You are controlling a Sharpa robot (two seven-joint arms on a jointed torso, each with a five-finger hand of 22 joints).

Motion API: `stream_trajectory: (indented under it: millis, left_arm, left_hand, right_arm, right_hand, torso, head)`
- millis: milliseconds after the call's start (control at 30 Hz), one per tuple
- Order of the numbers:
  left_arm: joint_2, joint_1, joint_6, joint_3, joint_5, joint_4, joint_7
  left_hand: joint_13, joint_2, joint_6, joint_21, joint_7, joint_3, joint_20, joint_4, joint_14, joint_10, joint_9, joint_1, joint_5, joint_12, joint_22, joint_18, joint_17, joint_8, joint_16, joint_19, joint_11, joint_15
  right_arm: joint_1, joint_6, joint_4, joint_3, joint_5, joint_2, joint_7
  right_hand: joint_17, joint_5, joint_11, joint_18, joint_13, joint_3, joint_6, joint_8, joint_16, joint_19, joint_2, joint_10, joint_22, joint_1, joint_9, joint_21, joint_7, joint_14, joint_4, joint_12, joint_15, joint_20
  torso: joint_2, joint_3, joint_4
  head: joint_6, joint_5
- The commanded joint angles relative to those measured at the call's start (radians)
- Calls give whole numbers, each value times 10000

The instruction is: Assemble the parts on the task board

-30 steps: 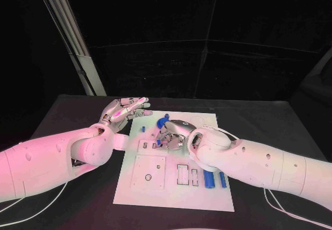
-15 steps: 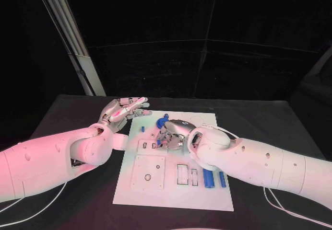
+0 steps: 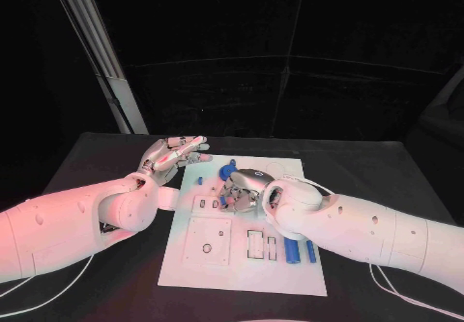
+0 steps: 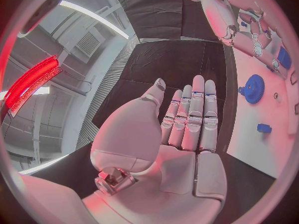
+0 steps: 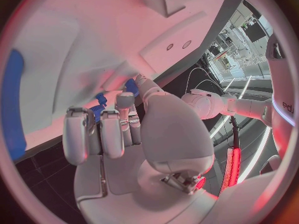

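The task board (image 3: 247,268) is lying in the middle of the black surface (image 3: 87,151), a white plate running from the centre of the head view down toward the lower middle. The right hand (image 3: 242,190) is reaching in from the right and bending down over the upper middle of the board; in the right wrist view its fingers (image 5: 102,129) are curling in, with a small smooth blue part (image 5: 98,110) at the thumb tip. The left hand (image 3: 174,155) is hovering at the board's upper left edge, above the dark surface, with its palm flat, its fingers (image 4: 193,117) stretching out straight side by side, and nothing in it.

A blue gear (image 3: 228,169) is sitting on the board near its top edge, just above the right hand; the left wrist view is showing it as a toothed disc (image 4: 253,88). A small blue block (image 3: 200,180) is lying on the board to the left of the gear, close to the left hand. Two blue pins (image 3: 294,251) are lying side by side, lengthwise, at the board's lower right, just beside the right forearm. Dark rectangular slots (image 3: 255,243) are showing in the board left of the pins.
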Motion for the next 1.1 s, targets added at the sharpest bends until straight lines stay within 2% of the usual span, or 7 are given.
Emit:
stream_trajectory:
  millis: [33, 300, 467, 600, 767, 900, 1100]
  left_arm:
    - [14, 19, 140, 9, 3, 3, 11]
    - [18, 19, 135, 9, 3, -20, 6]
    - [22, 18, 138, 9, 3, -29, 1]
    - [27, 18, 147, 9, 3, -37, 1]
    - [36, 18, 163, 9, 3, -74, -3]
    - [32, 17, 156, 8, 3, -115, -16]
    - [16, 17, 79, 8, -31, -238, -136]
  left_hand:
    - [-9, 116, 46, -46, 13, -11, 48, -57, -47, 34, 0, -15, -5, -23, -9, 70, 10, -56, -65, 3, -27, -9]
    - [-9, 116, 46, -46, 13, -11, 48, -57, -47, 34, 0, -15, -5, -23, -9, 70, 10, -56, -65, 3, -27, -9]
    - [-9, 116, 46, -46, 13, -11, 48, -57, -47, 34, 0, -15, -5, -23, -9, 70, 10, -56, -65, 3, -27, -9]
    - [-9, 116, 46, -46, 13, -11, 48, -57, -47, 34, 0, -15, -5, -23, -9, 70, 10, -56, -65, 3, -27, -9]
    - [-10, 117, 44, -48, 16, -7, 48, -63, -47, 32, -1, -20, -5, -31, -13, 70, 15, -63, -72, 4, -24, -8]
    - [-8, 124, 59, -35, -4, 7, 39, -78, 8, 58, 0, -27, -5, -35, -14, 76, 38, -69, -60, 38, -38, -25]
    - [-12, 107, 68, 75, -3, 30, -35, -131, 287, 79, -2, -72, -6, -93, 6, 87, 145, -117, 17, 270, -65, -98]
  right_arm:
    - [-32, 144, -17, -41, -118, -12, -197]
    - [-32, 5, 1, -42, -120, -4, -197]
    - [-32, -261, 22, -43, -120, -4, -217]
    - [-33, -1075, 54, -43, -29, -21, -14]
    - [-35, -2117, 123, -42, 679, -99, 1238]
    - [-34, -2490, 254, -39, 1692, -282, 2641]
    - [8, -2391, 697, -27, 3809, -918, 4294]
  right_hand:
    - [173, 42, -8, -104, -34, -100, -77, -9, -49, -45, -5, -84, 728, -107, -7, -39, 14, 543, 24, -63, 64, 44]
    - [153, -7, 4, -101, -90, -263, -147, -1, -65, -55, -79, -126, 714, -270, -4, -48, 17, 537, 144, -94, 75, 55]
    - [122, -635, 41, -98, -148, -819, -302, 0, -91, -64, -253, -174, 702, -663, -9, -59, 43, 528, 490, -87, 106, 82]
    - [69, -697, 107, -89, -331, -1428, -545, -5, -130, -93, -262, -360, 660, -726, -19, -82, 113, 514, 863, -224, 161, 127]
    - [-113, -121, 238, -53, -301, -2184, -1149, -33, -246, -212, -331, -397, 497, -372, -29, -163, 272, 468, 1308, -56, 261, 224]
    - [-95, -395, 365, -41, -306, -2829, -1867, -45, -252, -256, -409, -458, 448, -100, -41, -197, 409, 468, 1714, 29, 374, 319]
    - [-539, -385, 354, 117, -908, -2789, -1493, 62, -529, -777, 183, -1010, -236, 302, 17, -531, 389, 334, 1550, -581, 385, 356]
  torso:
    - [-2, -2, 2]
    - [-1, -3, 2]
    - [1, 0, -3]
    - [-1, 0, -5]
    - [-8, 11, -3]
    - [-14, 11, -7]
    - [-56, 11, -25]
  head:
    - [-8, -7]
    - [-8, -6]
    - [-3, -5]
    - [6, -9]
    - [33, -4]
    - [77, 7]
    - [94, 23]
